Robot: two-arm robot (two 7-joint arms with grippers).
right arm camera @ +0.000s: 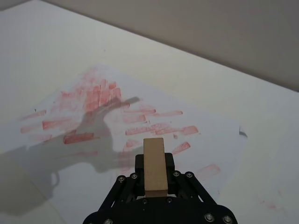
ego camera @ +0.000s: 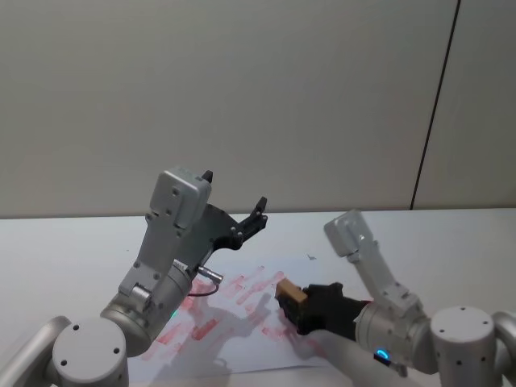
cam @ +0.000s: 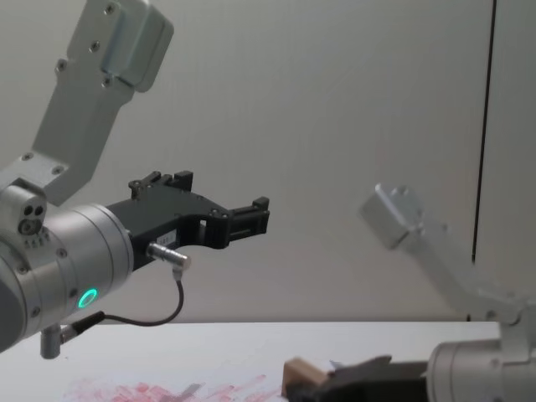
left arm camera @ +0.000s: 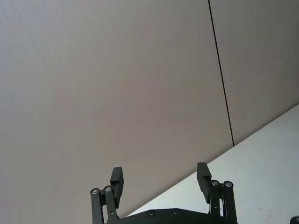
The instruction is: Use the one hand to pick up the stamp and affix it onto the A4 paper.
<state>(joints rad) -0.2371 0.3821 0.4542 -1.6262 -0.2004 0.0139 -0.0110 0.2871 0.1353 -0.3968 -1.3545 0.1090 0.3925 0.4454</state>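
The stamp (ego camera: 290, 292) (right arm camera: 154, 154) (cam: 303, 373), a light-brown wooden block, is clamped between the black fingers of my right gripper (ego camera: 293, 303) (right arm camera: 154, 161). It sits low over the right part of the A4 paper (ego camera: 242, 343) (right arm camera: 201, 116), which carries several red-pink prints. I cannot tell whether the stamp touches the sheet. My left gripper (ego camera: 235, 189) (left arm camera: 159, 169) is raised well above the paper's left side, open and empty.
The paper lies on a white table (ego camera: 72, 242) in front of a plain grey wall (ego camera: 242, 97). A small grey-blue mark (right arm camera: 242, 133) sits at the paper's far corner. The left arm's shadow falls across the prints.
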